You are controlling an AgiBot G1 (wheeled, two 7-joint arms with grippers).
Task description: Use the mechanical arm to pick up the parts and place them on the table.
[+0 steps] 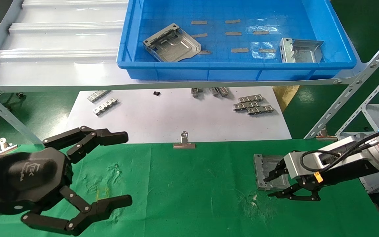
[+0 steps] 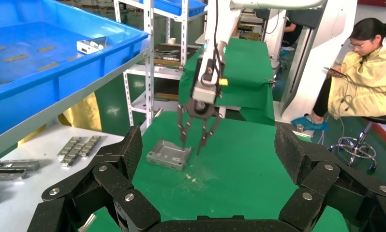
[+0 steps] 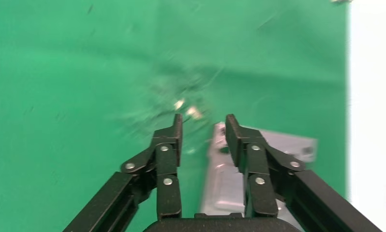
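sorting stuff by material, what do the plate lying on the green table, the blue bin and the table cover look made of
Plate beside the right tool: looks like stamped sheet metal, dull grey, with bent-up edges and pressed channels.
Blue bin: probably moulded plastic, with an even glossy blue and a gridded floor.
Table cover: seems to be green cloth, matte, wrinkled and scuffed.

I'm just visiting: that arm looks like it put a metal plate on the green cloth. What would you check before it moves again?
1. Grey stamped metal plate lying flat on the green cloth table: ok.
2. Right pincer open, nothing gripped: ok.
3. Right pincer fully clear of the plate: cannot tell; one finger sits over its edge.
4. Plates left in the blue plastic bin: two, one grey plate on the left side and another on the right: ok.
5. Left pincer open, high above the cloth's left side, far from the work: ok.
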